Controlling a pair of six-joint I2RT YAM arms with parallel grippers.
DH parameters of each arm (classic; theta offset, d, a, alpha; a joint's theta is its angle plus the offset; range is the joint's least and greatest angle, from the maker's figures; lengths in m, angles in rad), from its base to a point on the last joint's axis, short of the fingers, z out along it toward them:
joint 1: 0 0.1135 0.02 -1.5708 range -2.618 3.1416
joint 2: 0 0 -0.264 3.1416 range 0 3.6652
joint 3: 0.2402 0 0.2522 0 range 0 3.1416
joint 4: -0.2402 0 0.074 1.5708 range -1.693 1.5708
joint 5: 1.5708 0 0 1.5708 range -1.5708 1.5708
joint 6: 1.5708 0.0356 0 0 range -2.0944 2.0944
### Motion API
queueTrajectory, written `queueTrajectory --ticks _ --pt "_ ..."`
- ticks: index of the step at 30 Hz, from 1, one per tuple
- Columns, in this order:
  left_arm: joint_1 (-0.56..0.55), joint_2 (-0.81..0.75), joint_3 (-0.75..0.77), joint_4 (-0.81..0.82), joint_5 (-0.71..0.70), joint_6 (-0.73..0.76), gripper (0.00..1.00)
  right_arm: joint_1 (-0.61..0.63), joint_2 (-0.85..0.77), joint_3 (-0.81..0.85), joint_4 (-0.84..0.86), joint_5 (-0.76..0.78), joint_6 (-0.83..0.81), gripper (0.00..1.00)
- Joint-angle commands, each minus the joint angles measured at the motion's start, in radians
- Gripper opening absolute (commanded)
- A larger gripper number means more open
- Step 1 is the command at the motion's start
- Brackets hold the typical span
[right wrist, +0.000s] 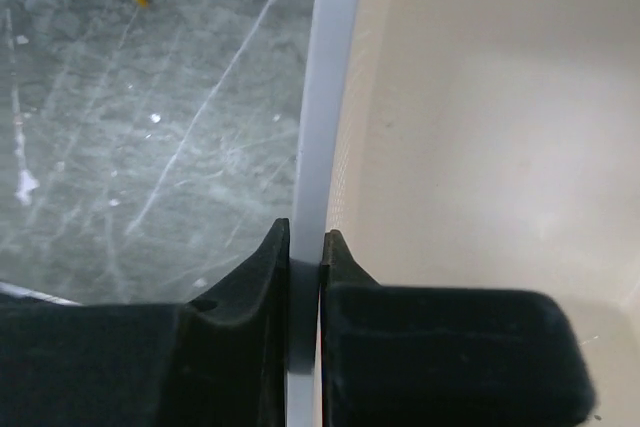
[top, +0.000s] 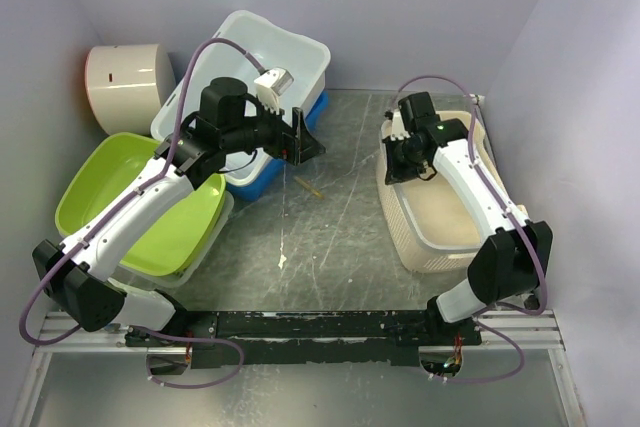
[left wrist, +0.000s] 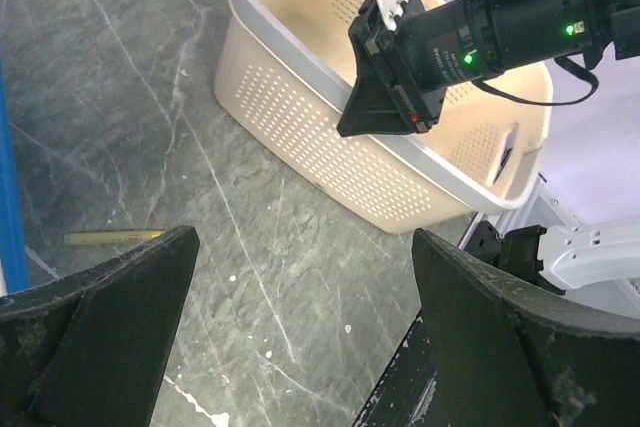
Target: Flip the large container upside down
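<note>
White glossy large container, back left, seemingly leaning on a blue tub: probably light, stiff, slippery; grip its rim. Left gripper gapes empty; right gripper pinches the cream basket rim.

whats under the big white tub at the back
A blue tub: its edge shows at the near and right sides of the large container. The left arm covers where they meet, so whether it nests inside or rests on top cannot be seen.
</note>
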Motion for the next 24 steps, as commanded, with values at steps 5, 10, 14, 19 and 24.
queueTrajectory --ticks 5,10,14,19,24 --pt "-0.007 -0.034 0.051 0.044 0.025 -0.054 1.00 -0.014 -0.005 0.231 0.009 -0.246 0.214 0.00" --pt "-0.008 -0.061 0.067 0.027 -0.005 -0.050 1.00 -0.079 -0.047 0.254 0.325 -0.445 0.498 0.00" --pt "-0.008 -0.078 0.095 0.003 -0.024 -0.044 1.00 -0.168 -0.098 0.077 0.759 -0.638 0.844 0.00" --pt "-0.008 -0.099 0.120 -0.012 -0.030 -0.041 0.99 -0.262 -0.110 -0.164 1.281 -0.752 1.294 0.00" --pt "-0.007 -0.098 0.132 -0.024 -0.025 -0.030 1.00 -0.353 -0.113 -0.336 1.461 -0.802 1.474 0.00"
